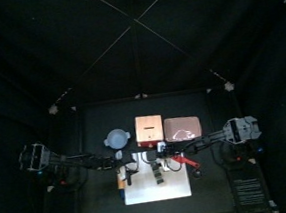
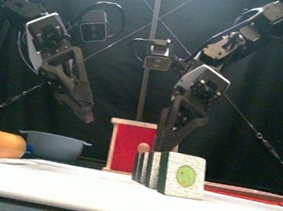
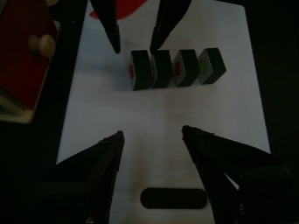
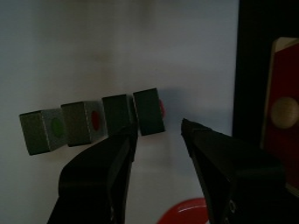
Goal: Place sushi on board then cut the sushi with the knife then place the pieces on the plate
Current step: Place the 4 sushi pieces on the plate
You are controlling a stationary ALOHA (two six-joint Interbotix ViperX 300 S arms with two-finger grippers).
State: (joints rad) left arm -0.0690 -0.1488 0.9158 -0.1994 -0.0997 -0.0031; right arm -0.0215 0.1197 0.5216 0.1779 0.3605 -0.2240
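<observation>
Black curtains (image 1: 133, 39) all round, small black table (image 1: 101, 208) below.

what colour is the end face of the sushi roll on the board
White with a round green centre; the sushi roll shows it best in the front view.

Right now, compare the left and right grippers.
The left gripper hangs high above the board; the right gripper is down at one end of the sushi. The left gripper tilts inward; the right gripper points more steeply down. Both are open and empty.
</observation>
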